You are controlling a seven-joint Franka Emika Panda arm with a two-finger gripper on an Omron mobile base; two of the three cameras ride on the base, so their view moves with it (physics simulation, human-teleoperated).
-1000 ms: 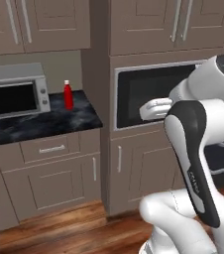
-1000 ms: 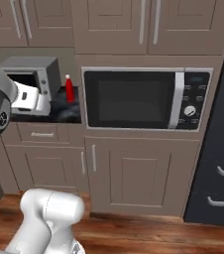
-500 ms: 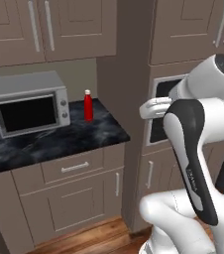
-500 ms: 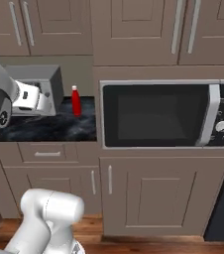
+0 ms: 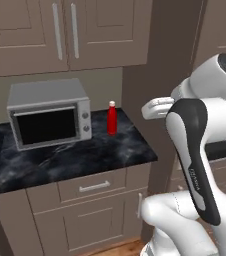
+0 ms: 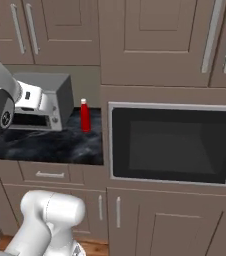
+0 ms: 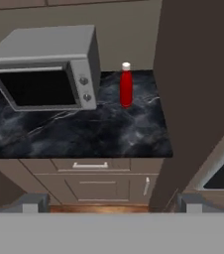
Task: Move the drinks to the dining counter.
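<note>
Both base views and nearer hand view on the red bottle (image 5: 112, 118) beside microwave (image 5: 49, 114).

Microwave (image 7: 44, 69) just beside red bottle (image 7: 126, 85)

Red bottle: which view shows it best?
Hand view. The red bottle stands upright, unobstructed near frame centre, right of the microwave on the black counter. The left base view shows it whole and near frame centre; the right base view shows it smaller, beside the tall cabinet.
</note>
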